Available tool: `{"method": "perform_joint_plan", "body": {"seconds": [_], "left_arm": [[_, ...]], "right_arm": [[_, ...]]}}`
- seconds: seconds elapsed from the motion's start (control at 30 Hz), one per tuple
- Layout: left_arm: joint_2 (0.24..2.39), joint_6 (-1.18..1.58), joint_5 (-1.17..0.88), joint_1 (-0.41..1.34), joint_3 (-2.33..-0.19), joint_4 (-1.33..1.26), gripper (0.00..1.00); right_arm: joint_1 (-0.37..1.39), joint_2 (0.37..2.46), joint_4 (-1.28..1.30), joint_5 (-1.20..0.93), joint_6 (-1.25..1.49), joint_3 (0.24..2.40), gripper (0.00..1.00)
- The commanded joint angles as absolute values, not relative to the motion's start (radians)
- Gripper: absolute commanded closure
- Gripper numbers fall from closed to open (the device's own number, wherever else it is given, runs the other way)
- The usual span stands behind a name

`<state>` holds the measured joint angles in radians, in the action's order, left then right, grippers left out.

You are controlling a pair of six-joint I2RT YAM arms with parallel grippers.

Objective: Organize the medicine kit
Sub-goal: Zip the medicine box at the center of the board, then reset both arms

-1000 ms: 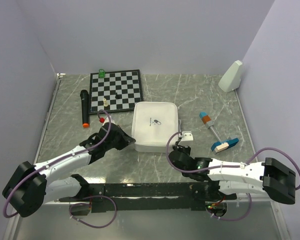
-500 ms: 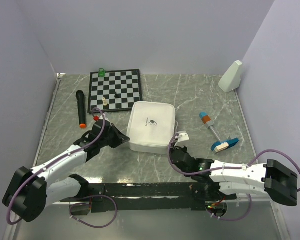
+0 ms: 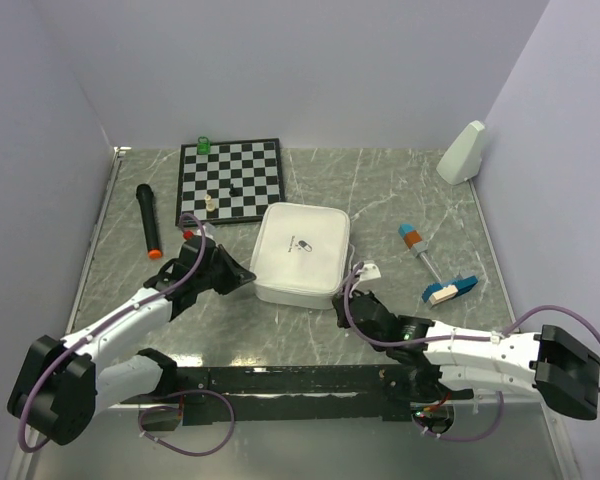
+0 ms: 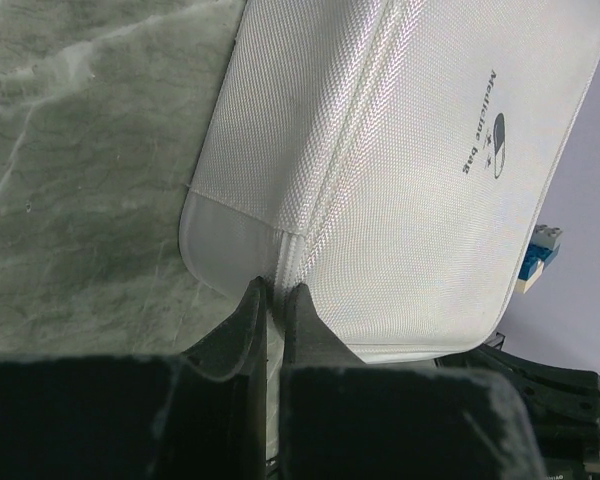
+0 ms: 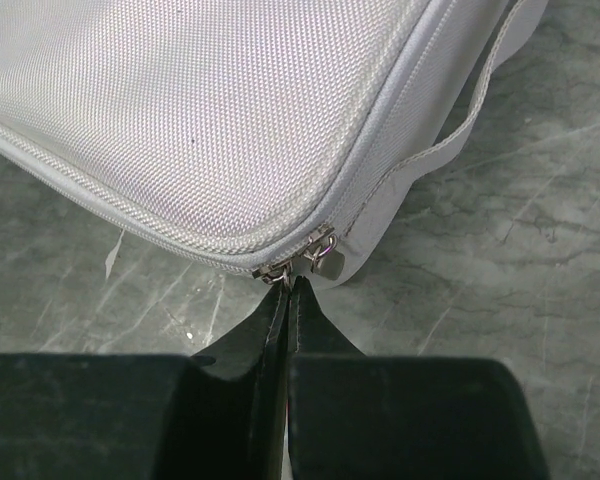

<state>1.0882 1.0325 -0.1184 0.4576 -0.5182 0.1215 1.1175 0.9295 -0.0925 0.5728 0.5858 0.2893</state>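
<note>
Shifted left and slightly turned since the earlier frame: medicine kit (image 3: 302, 252), moved along with both arms; microphone (image 3: 148, 220) is also pushed further left. Left gripper (image 4: 273, 298) is clamped narrow on the kit's side seam at a corner, with the kit spread out ahead of the jaws. Right gripper (image 5: 288, 287) is pressed closed on the zipper pull (image 5: 278, 270) at the opposite corner. A second pull (image 5: 326, 258) is seen just right of the tips. The kit is pinned between both sets of jaws.

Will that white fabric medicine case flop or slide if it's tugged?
The white woven-fabric medicine case likely keeps shape: its walls stand square with rounded corners. It probably slides easily, lying flat on the smooth grey marbled tabletop.
</note>
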Motion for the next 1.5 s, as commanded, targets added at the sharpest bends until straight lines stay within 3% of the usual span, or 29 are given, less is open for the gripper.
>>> {"method": "perform_joint_plan", "body": {"seconds": [0.0,0.53,0.8,0.87,1.0,1.03,1.17,1.23,1.47], "left_arm": [[1.135,0.930,0.393,0.339,-0.520,0.138,0.99],[1.143,0.908,0.400,0.341,-0.531,0.144,0.99],[1.140,0.900,0.379,0.339,-0.532,0.137,0.99],[1.141,0.890,0.348,0.339,-0.537,0.127,0.99],[1.131,0.861,0.278,0.337,-0.561,0.114,0.99],[1.123,0.858,0.261,0.339,-0.568,0.112,0.99],[1.094,0.836,0.200,0.341,-0.583,0.104,0.83],[1.071,0.831,0.181,0.344,-0.583,0.100,0.71],[0.985,0.825,0.183,0.414,-0.601,0.086,0.43]], "right_arm": [[0.996,0.923,-0.032,0.762,0.690,0.278,1.00],[0.795,0.847,-0.008,0.635,0.770,0.250,1.00],[0.788,0.847,-0.034,0.595,0.683,0.268,1.00],[0.788,0.844,-0.029,0.549,0.634,0.287,0.91],[0.790,0.815,-0.003,0.456,0.571,0.318,0.53],[0.792,0.796,-0.003,0.437,0.565,0.316,0.47],[0.802,0.738,0.064,0.419,0.557,0.327,0.35],[0.814,0.713,0.100,0.439,0.552,0.347,0.33],[0.836,0.650,0.146,0.468,0.485,0.405,0.29]]}}
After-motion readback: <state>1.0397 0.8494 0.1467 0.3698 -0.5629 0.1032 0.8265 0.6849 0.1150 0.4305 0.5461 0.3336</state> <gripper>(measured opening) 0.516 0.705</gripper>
